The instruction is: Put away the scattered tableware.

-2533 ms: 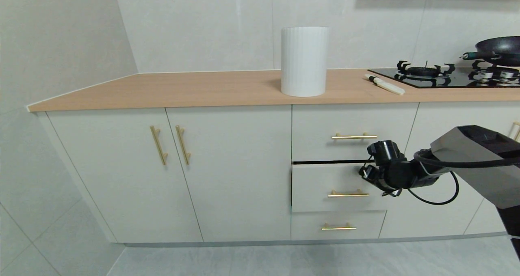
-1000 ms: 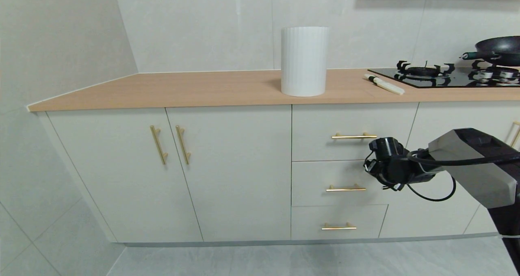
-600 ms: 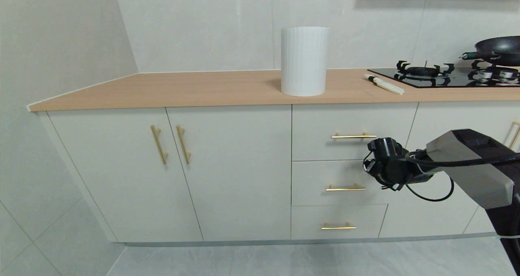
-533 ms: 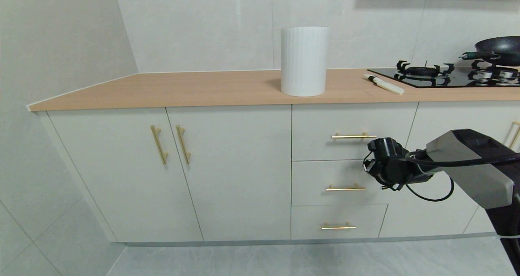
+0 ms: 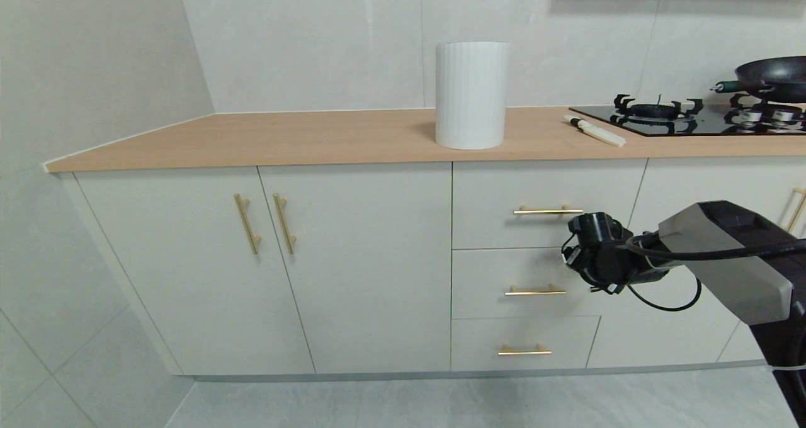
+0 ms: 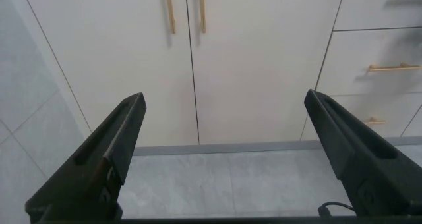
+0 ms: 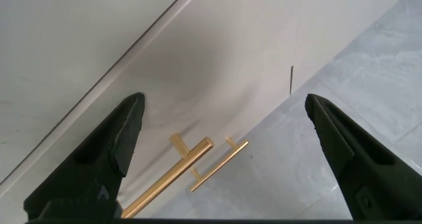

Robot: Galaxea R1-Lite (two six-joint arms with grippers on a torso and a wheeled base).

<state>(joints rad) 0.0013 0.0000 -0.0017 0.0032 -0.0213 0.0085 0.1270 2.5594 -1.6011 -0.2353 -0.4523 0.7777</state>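
head view: middle drawer (image 5: 504,270) now closed, right end effector (image 5: 568,265) beside it.

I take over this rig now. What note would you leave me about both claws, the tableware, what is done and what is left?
Right claw: open, empty, before the middle drawer, near its handle.
Left claw: open, empty, low, facing the cabinet doors.
Done: that drawer is shut.
Left: a white utensil lies on the counter beside the hob; probably it goes away next.

Head camera faces the cabinets (image 5: 352,264); both wrist cameras share drawers (image 5: 504,270)
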